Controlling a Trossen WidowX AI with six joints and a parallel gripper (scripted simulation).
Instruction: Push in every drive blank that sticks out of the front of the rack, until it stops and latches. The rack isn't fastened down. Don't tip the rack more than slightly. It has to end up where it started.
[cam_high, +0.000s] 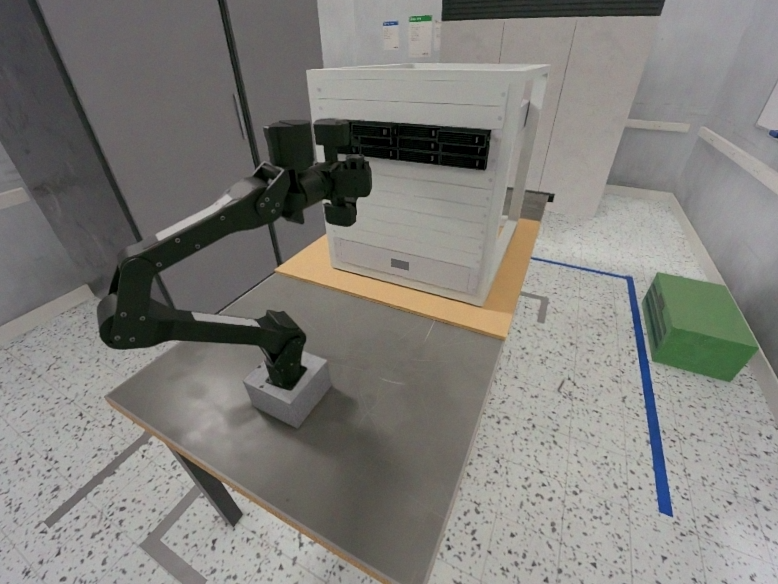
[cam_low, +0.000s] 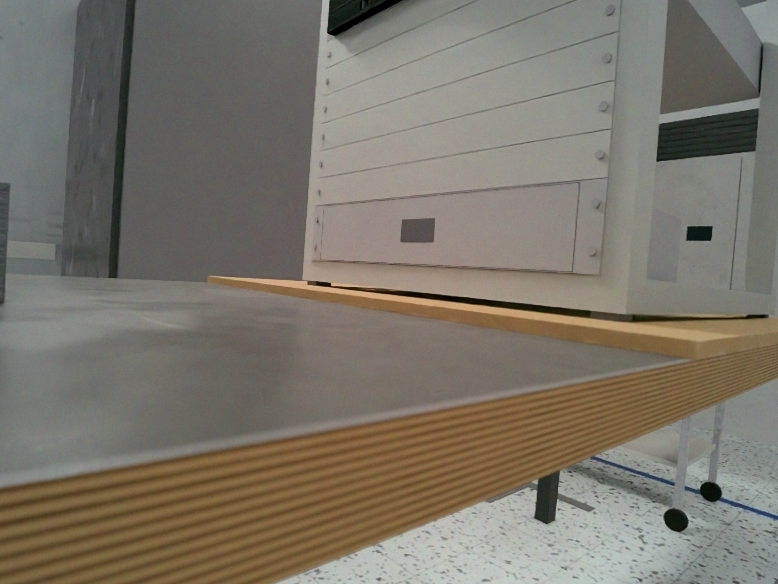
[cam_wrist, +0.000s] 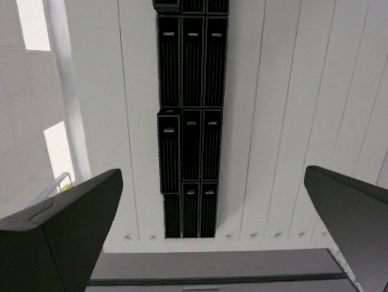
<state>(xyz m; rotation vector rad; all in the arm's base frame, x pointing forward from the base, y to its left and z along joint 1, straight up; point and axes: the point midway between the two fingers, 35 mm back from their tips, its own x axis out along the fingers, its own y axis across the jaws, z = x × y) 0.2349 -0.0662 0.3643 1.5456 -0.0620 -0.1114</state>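
Observation:
The white rack (cam_high: 414, 210) (cam_low: 465, 150) (cam_wrist: 280, 90) stands upright on a wooden board. Black drive blanks fill a band high on its front, in three rows; the wrist view shows them turned sideways. In the top row, the second blank from the left (cam_high: 372, 130) (cam_wrist: 169, 160) sticks out. The rightmost top blank (cam_high: 463, 137) (cam_wrist: 166, 6) also sticks out; the wrist view cuts it off. The other visible blanks look about flush. My gripper (cam_high: 344, 174) (cam_wrist: 214, 175) is open and empty, in front of the rack's left part, its fingers one above the other. It hides the leftmost blanks in the top view.
The wooden board (cam_high: 402, 297) (cam_low: 502, 318) lies under the rack at the far end of the grey table (cam_high: 402, 402) (cam_low: 282, 377). The arm's base block (cam_high: 295, 405) stands on the table. A green box (cam_high: 703, 326) is on the floor at the right. Grey cabinets stand at the left.

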